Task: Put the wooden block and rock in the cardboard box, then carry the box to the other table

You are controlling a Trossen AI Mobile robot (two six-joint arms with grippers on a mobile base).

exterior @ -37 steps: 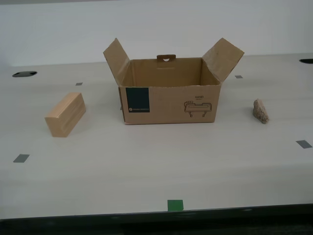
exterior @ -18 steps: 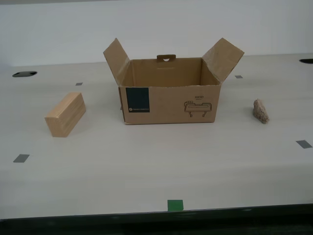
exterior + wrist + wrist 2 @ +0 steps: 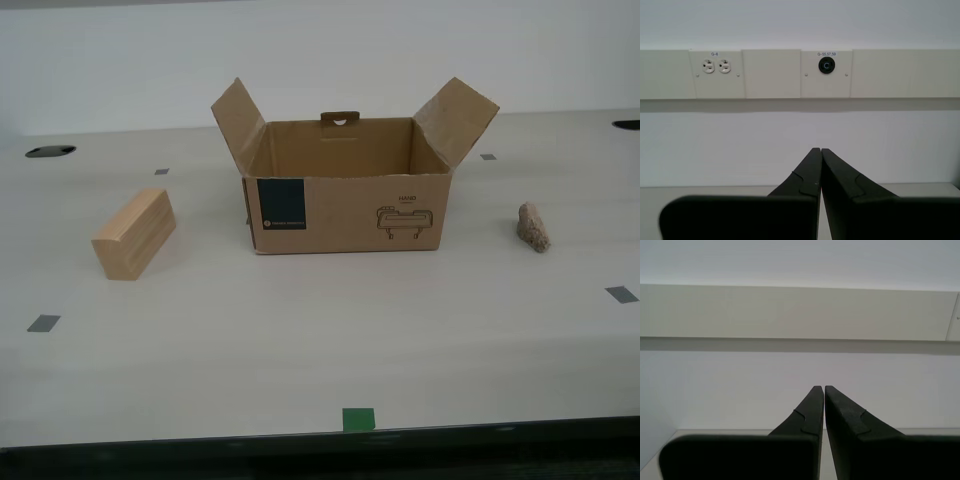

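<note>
Sitting mid-tabletop in the exterior view, your cardboard box (image 3: 345, 190) has its flaps up and looks empty as far as the inside shows, blue label and line drawing on the near wall, handle tab at the back. Wooden block (image 3: 134, 233) lies on the tabletop (image 3: 320, 340) toward the exterior view's left, well apart from the box. Rock (image 3: 533, 227) lies toward the exterior view's right, also apart from the box. Grey tape squares dot the surface; green tape mark (image 3: 358, 419) at the near edge. Neither arm shows in the exterior view. Your first gripper (image 3: 817, 149) has its fingers pressed together, holding nothing, facing a wall with outlets. Your second gripper (image 3: 819, 387): fingers nearly closed with a thin slit, empty, facing a plain wall.
</note>
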